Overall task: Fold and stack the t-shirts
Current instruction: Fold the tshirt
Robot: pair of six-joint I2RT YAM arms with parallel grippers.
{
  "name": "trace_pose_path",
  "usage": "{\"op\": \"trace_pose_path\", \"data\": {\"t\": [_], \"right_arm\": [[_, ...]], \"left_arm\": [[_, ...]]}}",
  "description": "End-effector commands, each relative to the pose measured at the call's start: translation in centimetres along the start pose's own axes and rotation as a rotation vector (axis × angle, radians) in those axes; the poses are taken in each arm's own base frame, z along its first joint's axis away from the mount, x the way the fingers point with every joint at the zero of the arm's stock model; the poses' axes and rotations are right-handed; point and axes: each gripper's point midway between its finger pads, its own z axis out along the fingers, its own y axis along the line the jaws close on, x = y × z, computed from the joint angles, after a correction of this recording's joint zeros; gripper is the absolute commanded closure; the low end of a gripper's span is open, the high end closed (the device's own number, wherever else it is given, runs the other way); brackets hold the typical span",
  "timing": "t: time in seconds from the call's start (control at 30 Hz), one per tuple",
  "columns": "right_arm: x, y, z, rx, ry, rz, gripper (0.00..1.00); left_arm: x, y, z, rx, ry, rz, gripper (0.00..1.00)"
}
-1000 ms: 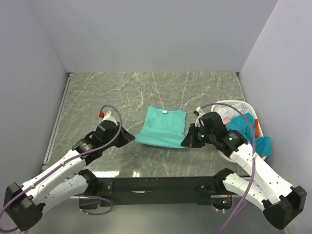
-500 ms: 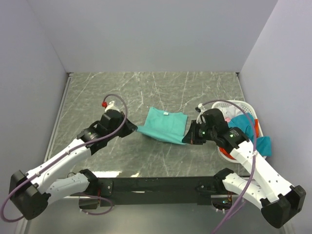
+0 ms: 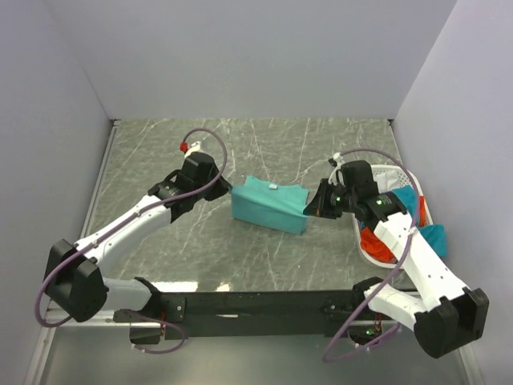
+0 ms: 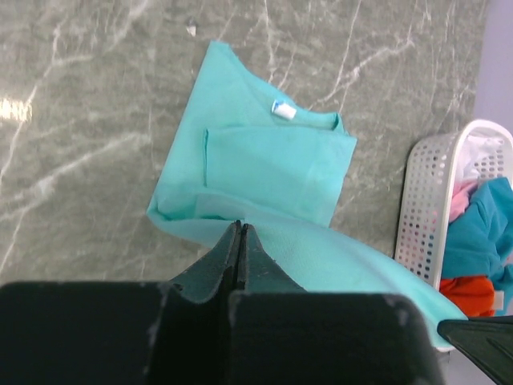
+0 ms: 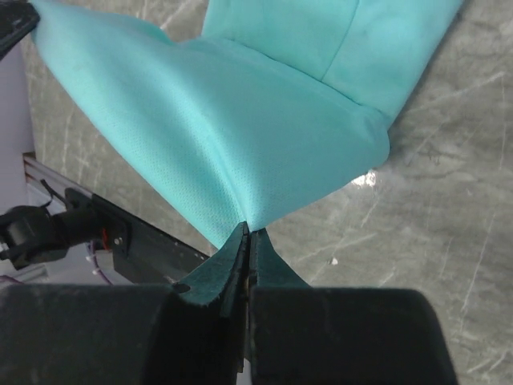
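From above, the teal-green t-shirt sits in the middle of the grey table, between the two arms. The left gripper is at its left corner and the right gripper is at its right corner. A white basket stands just beside the right arm. This view is too far away to show how the fingers grip.

The left wrist camera shows it up close. The left fingers are pressed together on the near edge of the t-shirt, held up over the part lying flat. A small white tag shows at the collar. In the basket lie a blue-teal shirt, an orange-red shirt and a pink shirt.

The right wrist camera shows the right fingers squeezed tight on a corner of the teal-green cloth, which stretches away above the table.
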Motion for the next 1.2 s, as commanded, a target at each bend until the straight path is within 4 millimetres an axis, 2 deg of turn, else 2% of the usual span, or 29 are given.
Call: {"op": "trace_pose_path", "data": {"t": [0.0,0.1,0.43,0.47,0.8,1.03,1.13,1.17], "right_arm": [[-2.6,1.3,-0.1,-0.068,-0.040,-0.041,1.00],[-3.4,0.9,0.6,-0.074,-0.034,-0.025,1.00],[-5.8,-2.3,3.3,-0.030,-0.003,0.047,1.00],[-6.2,-3.3,3.8,-0.007,-0.003,0.066,1.00],[-9.3,-6.1,7.2,0.002,0.007,0.152,1.00],[-9.9,-8.2,10.1,0.025,0.042,0.208,1.00],[-10.6,-9.5,11.0,0.063,0.029,0.224,1.00],[-11.4,-9.7,11.0,0.065,0.016,0.226,1.00]], "left_arm": [[-3.6,-1.5,0.5,0.042,-0.078,0.018,0.99],[-4.3,-1.7,1.6,0.049,-0.072,0.023,0.99],[-5.7,-1.8,6.5,0.010,-0.041,0.044,0.99],[-5.7,-1.6,7.0,0.007,-0.035,0.045,0.99],[-5.1,-0.4,13.0,-0.035,0.042,0.034,0.99],[-5.2,0.4,16.2,-0.047,0.069,0.035,0.99],[-4.7,0.7,17.5,-0.043,0.094,0.046,0.99],[-4.7,0.9,17.8,-0.045,0.097,0.047,0.97]]}}
